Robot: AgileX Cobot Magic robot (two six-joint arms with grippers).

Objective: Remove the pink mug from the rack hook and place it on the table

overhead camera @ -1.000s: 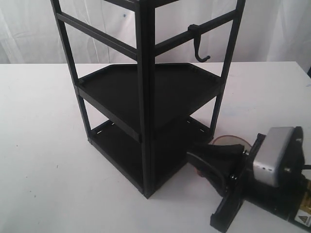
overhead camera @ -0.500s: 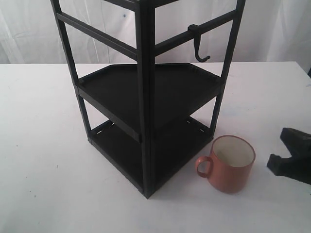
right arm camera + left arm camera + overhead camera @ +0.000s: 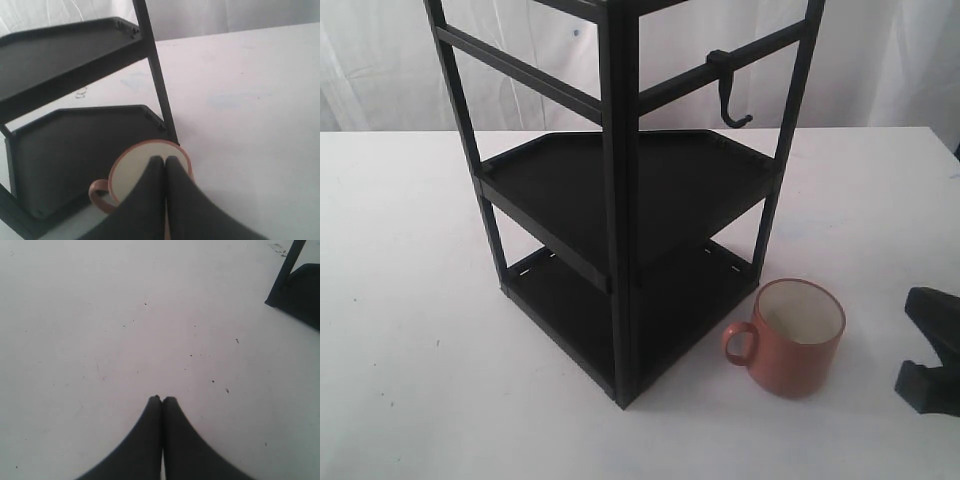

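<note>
The pink mug stands upright on the white table, just right of the black rack's lower shelf, with its handle toward the rack. The hook on the upper crossbar is bare. My right gripper is at the right edge of the exterior view, apart from the mug. In the right wrist view the right gripper is shut and holds nothing, with the mug beyond its tips. My left gripper is shut over bare table and is out of the exterior view.
The rack's foot and lower shelf show at a corner of the left wrist view. The rack's tray shelves sit close behind the mug. A white curtain hangs behind the table.
The right gripper, which was at the mug a second ago, has drawn back to the right edge. The mug stands alone on the table.
</note>
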